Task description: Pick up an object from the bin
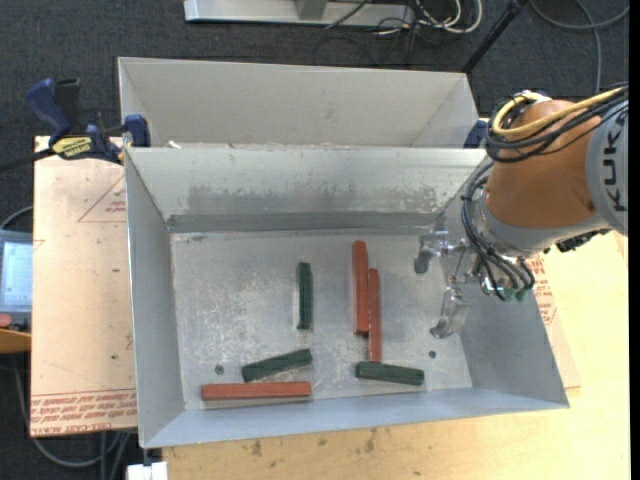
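Here, gripper [436,290] spread apart, by the right wall of the bin [150,268], red bars [360,288] just beside.

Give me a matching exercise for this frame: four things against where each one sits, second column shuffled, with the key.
Things
1. gripper
2. pair of red sticks
3. single red stick
4. green stick pointing front to back

Places in the bin
A. along the front wall, left part of the floor
B. middle of the floor, lying side by side
C. right side, over bare floor
D. left of the middle, on its own

Pairs: 1-C, 2-B, 3-A, 4-D
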Motion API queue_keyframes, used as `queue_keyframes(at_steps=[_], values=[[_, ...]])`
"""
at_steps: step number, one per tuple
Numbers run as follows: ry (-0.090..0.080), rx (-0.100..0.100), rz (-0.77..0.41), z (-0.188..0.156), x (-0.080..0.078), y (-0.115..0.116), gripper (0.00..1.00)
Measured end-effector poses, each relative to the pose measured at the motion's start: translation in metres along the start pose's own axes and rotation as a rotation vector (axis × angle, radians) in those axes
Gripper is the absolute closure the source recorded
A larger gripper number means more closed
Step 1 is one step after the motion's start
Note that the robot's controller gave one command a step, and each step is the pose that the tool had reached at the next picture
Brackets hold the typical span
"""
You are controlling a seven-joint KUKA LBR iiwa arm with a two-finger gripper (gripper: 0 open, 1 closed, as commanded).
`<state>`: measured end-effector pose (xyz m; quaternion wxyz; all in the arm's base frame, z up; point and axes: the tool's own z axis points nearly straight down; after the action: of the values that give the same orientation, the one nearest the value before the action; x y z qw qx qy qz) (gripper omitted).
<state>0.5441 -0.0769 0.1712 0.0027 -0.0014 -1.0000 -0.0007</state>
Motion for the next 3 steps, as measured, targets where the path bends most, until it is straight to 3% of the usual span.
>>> queue_keyframes(at_steps=[1, 2, 3], values=[[-0.005, 0.000, -0.510, 0.103, -0.040, 0.076, 0.00], [-0.011, 0.004, -0.653, 0.070, -0.068, 0.061, 0.00], [-0.009, 0.003, -0.828, 0.071, -0.081, 0.070, 0.00]])
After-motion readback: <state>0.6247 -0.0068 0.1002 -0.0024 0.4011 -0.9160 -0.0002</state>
